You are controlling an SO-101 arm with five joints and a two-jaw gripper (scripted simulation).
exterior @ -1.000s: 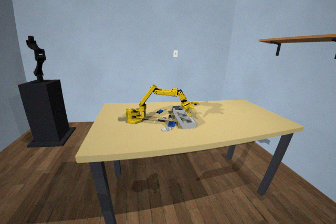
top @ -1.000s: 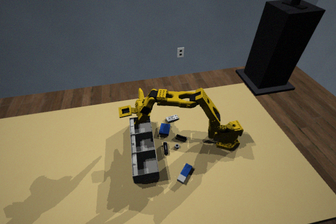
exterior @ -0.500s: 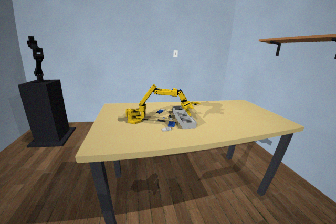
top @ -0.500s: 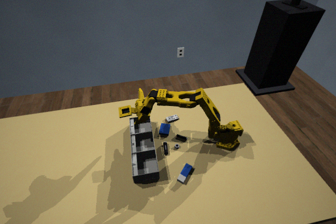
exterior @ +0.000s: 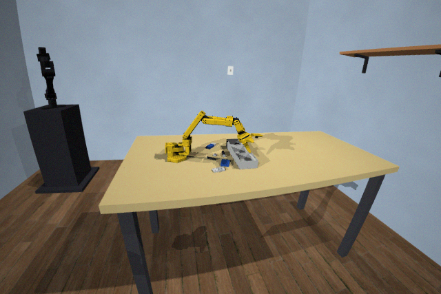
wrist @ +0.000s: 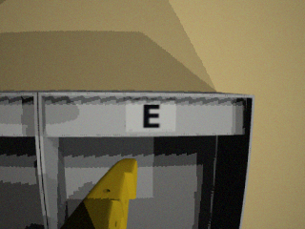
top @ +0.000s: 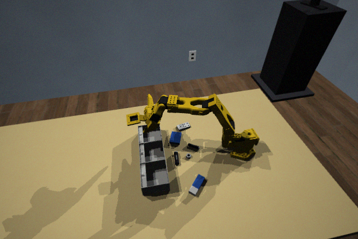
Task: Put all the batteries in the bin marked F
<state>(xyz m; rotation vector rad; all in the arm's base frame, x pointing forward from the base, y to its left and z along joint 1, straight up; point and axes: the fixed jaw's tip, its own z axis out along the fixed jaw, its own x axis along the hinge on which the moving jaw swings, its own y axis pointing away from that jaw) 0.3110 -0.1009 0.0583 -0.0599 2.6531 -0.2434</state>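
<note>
Hovering open claw (wrist: 117,200) over bin E (wrist: 151,116)

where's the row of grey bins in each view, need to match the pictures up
Top: the row of grey bins lies left of centre, running from the end effector toward the camera.
Exterior: it sits right of the arm's base, angled toward the table's front edge.
Wrist: mostly its end compartment shows, filling the lower half, with the letter E on its far wall.
Shared landmark: the open yellow end effector, poised over that end compartment in every view.
</note>
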